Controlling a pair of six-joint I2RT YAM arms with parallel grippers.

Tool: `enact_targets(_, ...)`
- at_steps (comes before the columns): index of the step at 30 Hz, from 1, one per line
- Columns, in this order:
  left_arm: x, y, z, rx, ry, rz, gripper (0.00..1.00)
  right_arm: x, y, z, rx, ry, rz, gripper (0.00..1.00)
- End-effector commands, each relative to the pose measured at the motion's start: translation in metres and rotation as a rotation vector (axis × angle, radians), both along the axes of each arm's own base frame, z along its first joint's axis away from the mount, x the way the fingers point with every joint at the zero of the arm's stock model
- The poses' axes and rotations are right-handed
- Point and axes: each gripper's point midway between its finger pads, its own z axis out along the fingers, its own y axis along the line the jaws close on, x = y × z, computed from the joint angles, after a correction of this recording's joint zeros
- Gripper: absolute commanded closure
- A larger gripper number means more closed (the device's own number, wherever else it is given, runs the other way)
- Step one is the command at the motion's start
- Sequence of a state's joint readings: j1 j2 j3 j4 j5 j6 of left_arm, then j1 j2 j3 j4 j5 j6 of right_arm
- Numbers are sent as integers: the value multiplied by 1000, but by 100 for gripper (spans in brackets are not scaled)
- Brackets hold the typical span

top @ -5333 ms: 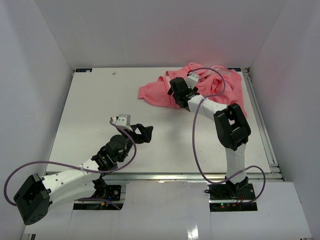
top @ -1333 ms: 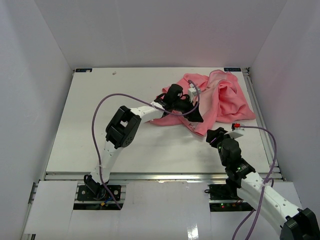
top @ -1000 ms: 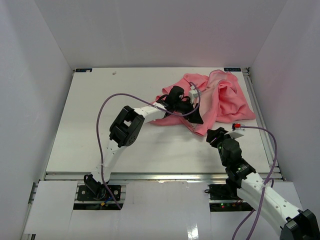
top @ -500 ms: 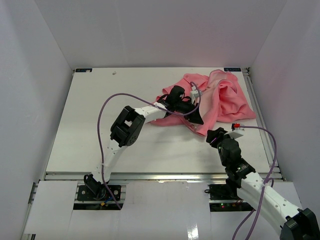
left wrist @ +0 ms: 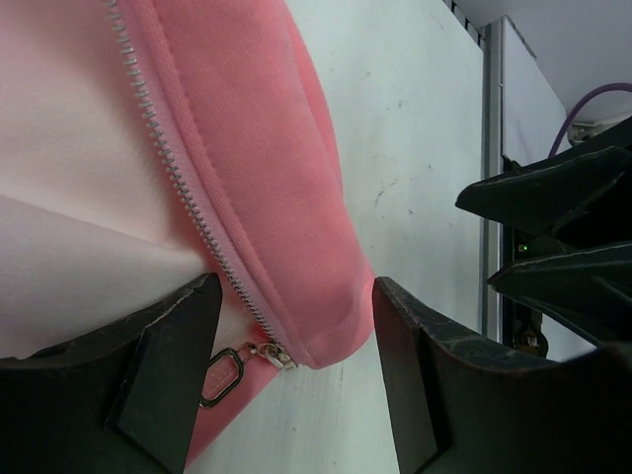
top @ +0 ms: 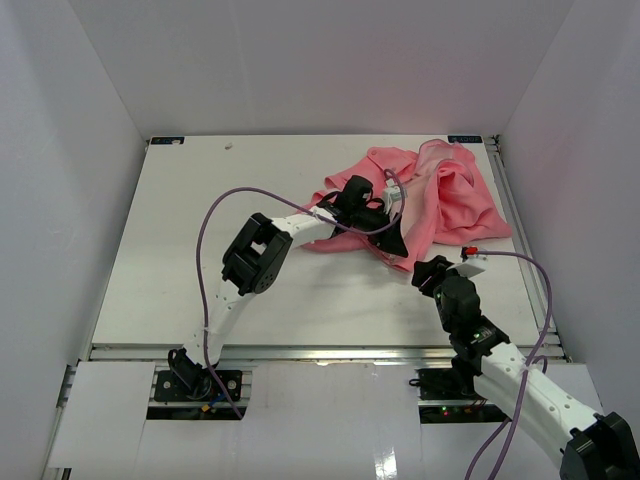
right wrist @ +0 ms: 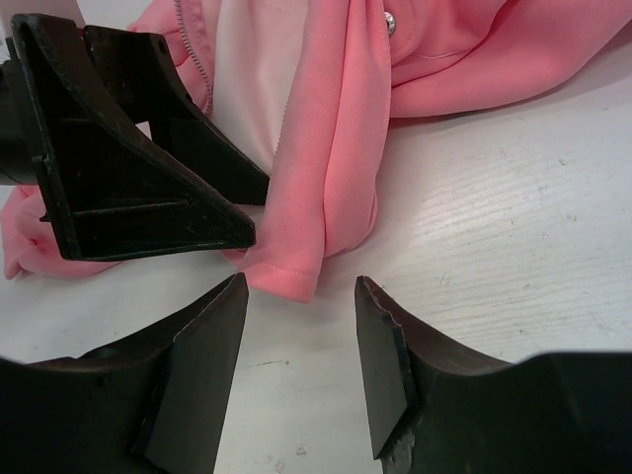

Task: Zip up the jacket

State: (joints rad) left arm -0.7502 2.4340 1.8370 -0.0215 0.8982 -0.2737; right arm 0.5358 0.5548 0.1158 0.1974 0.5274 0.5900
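The jacket (left wrist: 267,148) has its zipper end (left wrist: 259,348) between open left jaws, ungripped, its hem (right wrist: 286,281) just before open right jaws.

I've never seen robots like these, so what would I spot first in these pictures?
The bright pink jacket, crumpled at the far right of the white table, jumps out first. The left gripper reaches over its near edge, open jaws either side of the hem corner with the silver zipper pull. The right gripper sits open just in front.
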Motion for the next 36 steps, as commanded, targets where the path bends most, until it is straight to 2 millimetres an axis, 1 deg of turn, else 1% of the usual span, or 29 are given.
enact_targets(1,11,1,-6,50,-51,54,26,4,-2,13,7,-47,-9,46)
enact_targets(6,27,0,-17,103,-74,129,26,4,-2,13,5,-45,-11,46)
enact_targets(8,25,-5,-15,81,-55,98,26,4,-2,13,6,-43,-12,46)
enact_targets(10,19,-8,-9,56,-36,62,27,4,-2,14,6,-44,-12,46)
enact_targets(13,7,-7,1,14,5,29,30,2,2,13,18,-48,13,45)
enact_targets(15,1,-8,13,-27,9,-1,32,2,4,12,27,-62,25,45)
enact_targets(19,-3,-11,31,-89,20,-26,39,3,3,13,13,-52,20,45)
enact_targets(20,-8,-11,33,-102,37,-47,40,3,4,11,10,-42,20,45)
enact_targets(22,-9,-13,35,-116,57,-52,46,3,4,11,11,-42,23,45)
enact_targets(24,-11,-13,34,-115,74,-57,57,2,3,10,15,-45,18,45)
enact_targets(25,-11,-13,37,-117,66,-53,60,2,2,10,15,-48,15,45)
enact_targets(26,-10,-11,36,-112,63,-44,65,2,2,10,15,-49,14,45)
enact_targets(29,-9,-10,40,-107,50,-26,74,5,10,9,29,-56,44,45)
enact_targets(31,-9,-9,43,-108,48,-19,83,7,16,9,24,-46,70,45)
enact_targets(33,-11,-8,52,-123,40,-16,92,9,20,4,5,-13,85,45)
enact_targets(34,-13,-5,50,-117,45,-9,97,9,22,2,3,-4,94,46)
enact_targets(35,-14,-3,51,-116,43,1,100,9,24,1,3,4,105,46)
enact_targets(36,-12,-3,55,-120,32,15,100,9,26,1,4,8,117,46)
